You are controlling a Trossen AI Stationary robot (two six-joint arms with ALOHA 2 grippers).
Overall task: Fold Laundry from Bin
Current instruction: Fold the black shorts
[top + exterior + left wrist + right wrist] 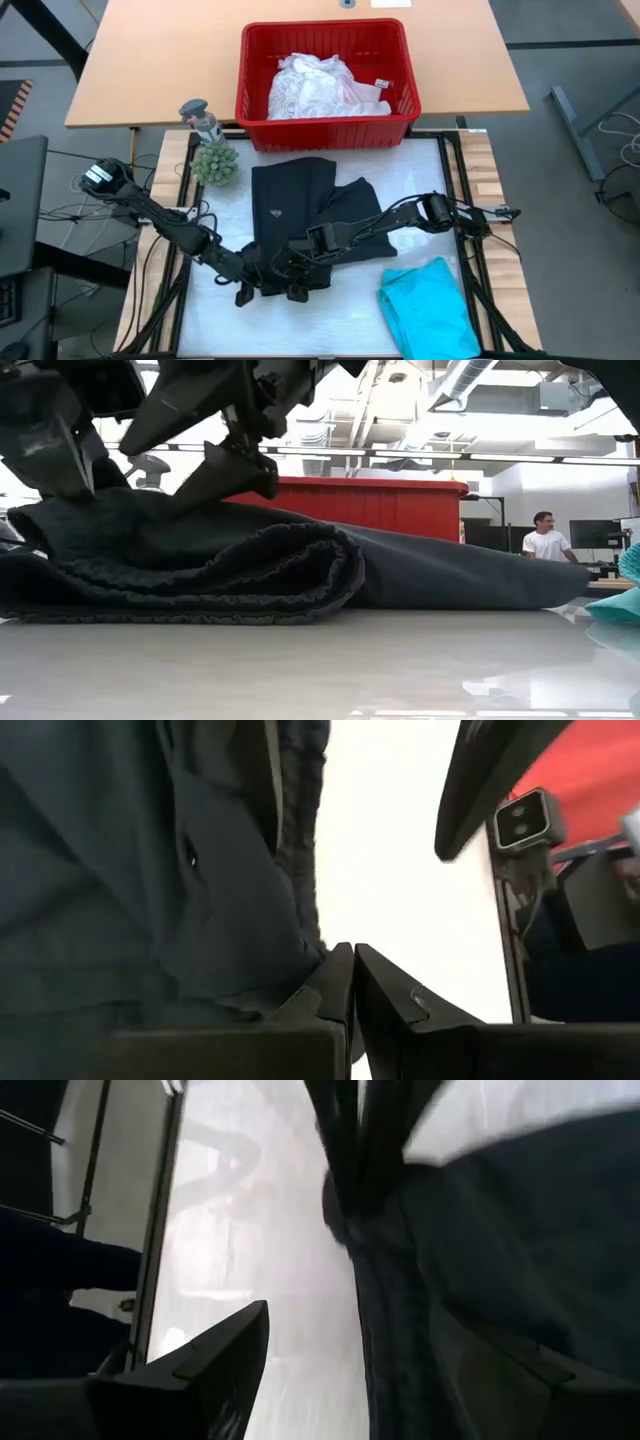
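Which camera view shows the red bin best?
The high view: the whole red bin shows, with white laundry inside. The low view shows only part of its side behind the black garment; the left wrist view shows a red corner; the right wrist view shows none.

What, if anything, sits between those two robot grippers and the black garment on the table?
Nothing visible. Both grippers are already at the near edge of the black fabric garment: the left gripper, shut, beside its ribbed hem, and the right gripper, open, right next to it. The folded teal garment lies off to the side.
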